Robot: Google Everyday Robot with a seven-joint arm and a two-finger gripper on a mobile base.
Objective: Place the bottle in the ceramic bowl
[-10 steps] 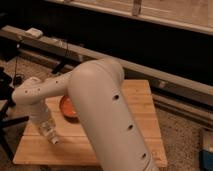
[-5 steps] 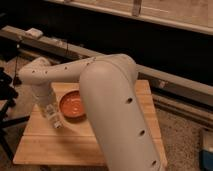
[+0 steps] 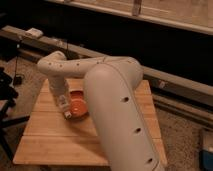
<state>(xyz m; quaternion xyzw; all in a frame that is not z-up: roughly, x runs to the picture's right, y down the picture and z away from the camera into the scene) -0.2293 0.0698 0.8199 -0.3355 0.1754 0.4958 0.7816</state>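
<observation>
My gripper (image 3: 63, 106) hangs down from the white arm at the left side of the wooden table (image 3: 55, 140). It is shut on the bottle (image 3: 63, 101), a slim white bottle with a printed label, held nearly upright. The bottle's lower end is at the left rim of the ceramic bowl (image 3: 79, 106). The bowl is orange-red inside and sits on the table; the big upper arm hides its right part. I cannot tell whether the bottle touches the bowl.
The thick white arm link (image 3: 120, 115) crosses the right half of the table. A dark ledge (image 3: 165, 82) with cables runs behind it. A black stand (image 3: 6, 95) is at the left, and a blue-white box (image 3: 207, 150) is on the floor at the right.
The gripper with the bottle has moved right and farther back, from the table's front left to the bowl's left rim. The arm has swung and more of the table shows.
</observation>
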